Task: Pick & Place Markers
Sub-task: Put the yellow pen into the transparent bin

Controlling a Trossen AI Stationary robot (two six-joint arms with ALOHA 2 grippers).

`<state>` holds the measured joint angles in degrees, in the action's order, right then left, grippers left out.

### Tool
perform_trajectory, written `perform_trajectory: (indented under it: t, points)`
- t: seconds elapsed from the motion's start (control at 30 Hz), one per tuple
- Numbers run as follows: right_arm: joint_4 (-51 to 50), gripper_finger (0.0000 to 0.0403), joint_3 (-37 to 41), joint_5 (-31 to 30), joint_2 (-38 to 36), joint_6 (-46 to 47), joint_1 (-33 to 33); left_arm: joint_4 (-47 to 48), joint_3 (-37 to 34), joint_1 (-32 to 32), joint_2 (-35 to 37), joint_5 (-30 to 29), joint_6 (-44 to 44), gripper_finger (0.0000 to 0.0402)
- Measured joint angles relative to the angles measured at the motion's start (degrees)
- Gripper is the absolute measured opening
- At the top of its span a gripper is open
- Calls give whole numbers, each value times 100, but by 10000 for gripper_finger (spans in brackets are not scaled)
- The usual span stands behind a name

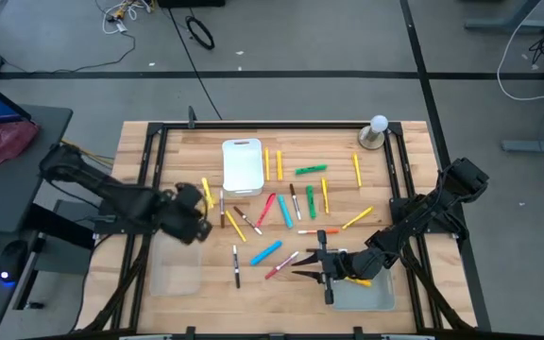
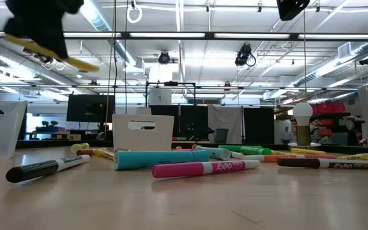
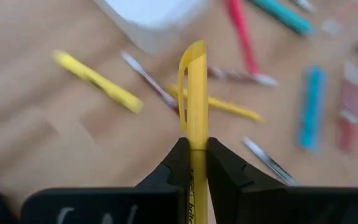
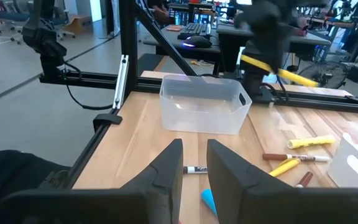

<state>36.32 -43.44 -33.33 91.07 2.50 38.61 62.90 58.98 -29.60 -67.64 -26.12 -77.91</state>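
Gripping a yellow marker above the table: left hand, wrist-view close-up.

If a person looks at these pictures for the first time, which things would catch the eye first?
Probably the scatter of coloured markers across the middle of the wooden table. Next, the left claw, raised above the table's left part, shut on a yellow marker. The right claw hangs at the front right, beside a grey tray; a white tray sits farther back.
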Motion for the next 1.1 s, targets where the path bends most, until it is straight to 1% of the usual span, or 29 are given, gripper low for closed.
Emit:
perform_trajectory:
  t: [0.13,0.27,0.37,0.5,0.57,0.67,0.93,1.1]
  points:
    - [3,75,0,0,0,-70,0,-9,206,-811,-201,494,-1021,34]
    - [69,75,0,-1,0,-198,0,51,212,-1397,-590,1007,-2075,34]
    - [120,75,0,0,0,-307,0,271,212,-1664,-987,1317,-2765,34]
    - [142,75,0,97,0,-356,0,671,206,-1791,-1536,1817,-3480,34]
    - [144,75,0,126,0,-354,-14,665,124,-1782,-1739,2101,-3576,35]
    - [144,75,0,143,0,-352,-17,507,-65,-1755,-1954,2230,-3584,37]
    - [146,75,0,141,0,-358,-33,-781,-853,-1507,-2024,2044,-3551,39]
    - [146,75,0,141,0,-356,-33,-1199,-1203,-1388,-2021,2023,-3554,40]
